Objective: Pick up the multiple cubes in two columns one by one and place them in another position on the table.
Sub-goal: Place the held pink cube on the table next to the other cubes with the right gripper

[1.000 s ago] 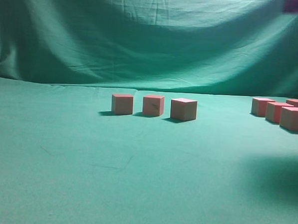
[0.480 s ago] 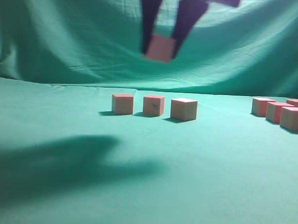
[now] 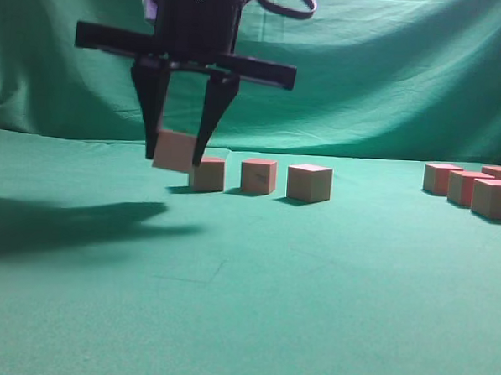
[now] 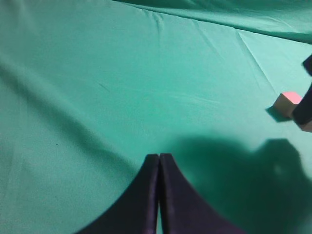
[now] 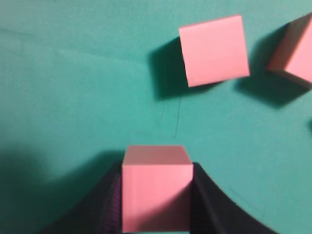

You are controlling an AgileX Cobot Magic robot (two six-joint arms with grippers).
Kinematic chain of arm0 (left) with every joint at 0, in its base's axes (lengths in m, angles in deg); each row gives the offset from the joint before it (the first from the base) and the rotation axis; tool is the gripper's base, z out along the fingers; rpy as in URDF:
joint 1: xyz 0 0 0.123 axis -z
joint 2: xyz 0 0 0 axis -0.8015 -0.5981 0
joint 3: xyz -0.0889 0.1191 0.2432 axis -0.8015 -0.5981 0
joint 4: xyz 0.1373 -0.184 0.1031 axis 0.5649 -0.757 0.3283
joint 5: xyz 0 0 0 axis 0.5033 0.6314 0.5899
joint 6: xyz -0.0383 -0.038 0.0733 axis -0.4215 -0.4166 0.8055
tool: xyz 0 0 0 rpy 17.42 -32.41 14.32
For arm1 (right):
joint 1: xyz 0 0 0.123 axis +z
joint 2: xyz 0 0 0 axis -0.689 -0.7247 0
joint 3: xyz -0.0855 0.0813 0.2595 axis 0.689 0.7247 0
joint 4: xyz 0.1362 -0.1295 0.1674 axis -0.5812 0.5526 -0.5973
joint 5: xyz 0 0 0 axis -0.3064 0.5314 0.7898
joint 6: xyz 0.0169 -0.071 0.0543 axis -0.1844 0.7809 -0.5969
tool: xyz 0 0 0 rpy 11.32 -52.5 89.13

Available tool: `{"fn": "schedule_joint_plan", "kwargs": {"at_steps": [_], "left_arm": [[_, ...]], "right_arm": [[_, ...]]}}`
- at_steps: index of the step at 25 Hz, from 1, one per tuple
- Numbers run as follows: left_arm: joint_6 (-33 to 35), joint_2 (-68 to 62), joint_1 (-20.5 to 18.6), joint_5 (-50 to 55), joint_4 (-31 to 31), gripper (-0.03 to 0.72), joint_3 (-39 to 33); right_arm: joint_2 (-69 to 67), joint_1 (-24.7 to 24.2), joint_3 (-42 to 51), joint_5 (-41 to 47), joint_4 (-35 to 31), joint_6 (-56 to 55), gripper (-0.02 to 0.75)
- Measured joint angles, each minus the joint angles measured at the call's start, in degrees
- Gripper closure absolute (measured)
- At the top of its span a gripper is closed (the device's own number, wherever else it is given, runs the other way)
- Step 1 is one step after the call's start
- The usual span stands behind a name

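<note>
Right end effector (image 3: 176, 156): black, two long fingers pinched on one cube (image 3: 174, 151), held by two opposite flat sides, low between the tips. Cube hangs slightly tilted, clear of the worktop (image 3: 244, 305), just ahead of the nearest cube in the row.

Handling, judged: looks like a light, rigid block, matte faces, sharp edges. Should not crush or flex. The tilt suggests it can pivot between the pads, so take parallel faces squarely at mid-height rather than near an edge.

Outward: a row of three cubes (image 3: 259, 176) sits just behind and to the side of the fingers; the closest is partly hidden by one fingertip.

Further off, well apart: remaining cubes (image 3: 477, 189) clustered at the worktop's far side.

Left end effector (image 4: 159, 161): fingers pressed together, empty.
</note>
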Motion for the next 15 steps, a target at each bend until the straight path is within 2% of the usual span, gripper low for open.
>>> {"fn": "schedule_joint_plan", "kwargs": {"at_steps": [5, 15], "left_arm": [[0.0, 0.0, 0.0, 0.0, 0.0, 0.688, 0.0], [0.0, 0.0, 0.0, 0.0, 0.0, 0.688, 0.0]], "right_arm": [[-3.3, 0.0, -3.7, 0.7, 0.1, -0.8, 0.47], [-3.4, 0.0, -4.1, -0.1, 3.5, -2.1, 0.47]]}}
